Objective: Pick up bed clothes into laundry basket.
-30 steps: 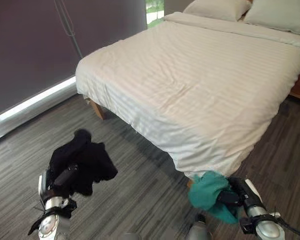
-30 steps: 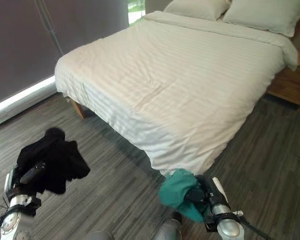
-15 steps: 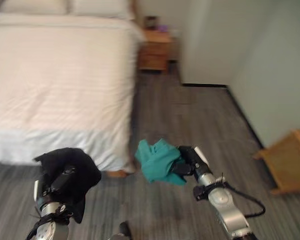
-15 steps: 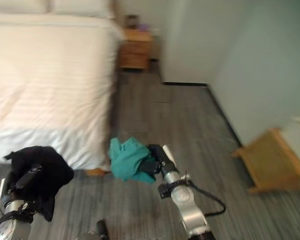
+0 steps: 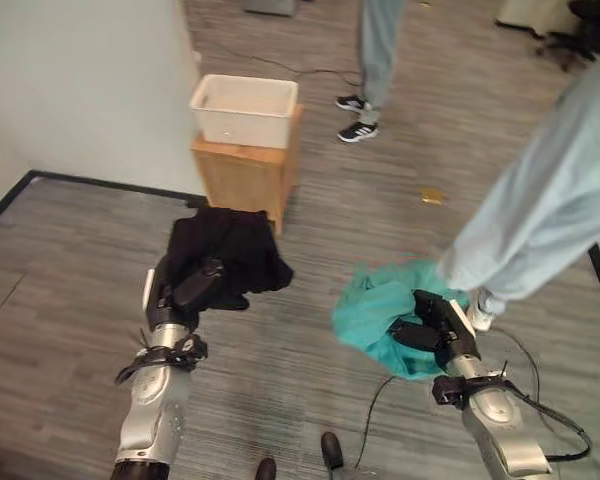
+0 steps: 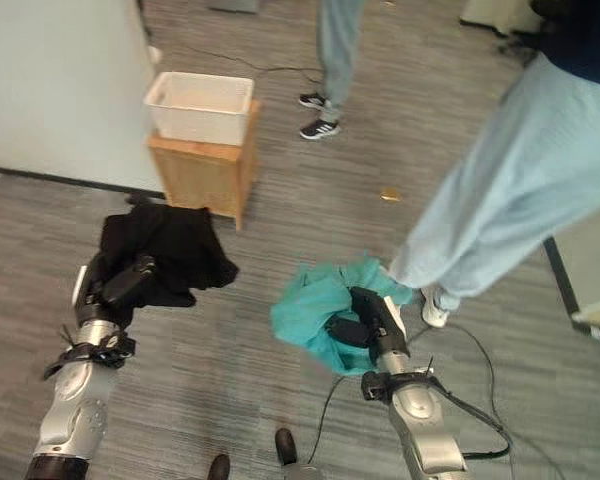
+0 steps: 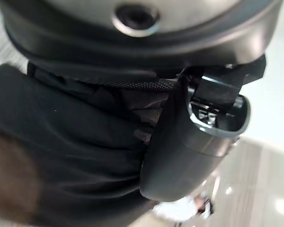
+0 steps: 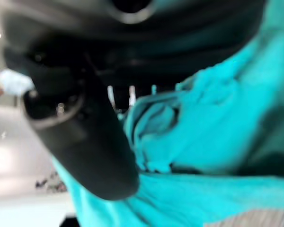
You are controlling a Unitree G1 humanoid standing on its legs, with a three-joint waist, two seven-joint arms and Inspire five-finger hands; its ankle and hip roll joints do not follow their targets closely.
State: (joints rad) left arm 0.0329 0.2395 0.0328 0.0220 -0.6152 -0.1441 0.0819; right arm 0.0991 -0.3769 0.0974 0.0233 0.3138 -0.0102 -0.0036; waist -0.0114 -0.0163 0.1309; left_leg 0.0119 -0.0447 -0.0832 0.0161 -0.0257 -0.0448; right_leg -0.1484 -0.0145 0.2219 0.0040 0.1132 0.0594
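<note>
While aloft, black garment in left hand | teal garment in right hand

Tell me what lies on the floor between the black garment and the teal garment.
In the left eye view, bare grey plank floor separates the black garment, in the left hand, from the teal garment, in the right hand.

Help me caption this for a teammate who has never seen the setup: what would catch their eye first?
Probably the two bundles of clothing held up over the grey floor: a black garment gripped in the left hand and a teal garment in the right hand. Ahead of the black one, a white basket sits on a small wooden stand, and a person's pale trouser leg crosses right beside the teal bundle.
</note>
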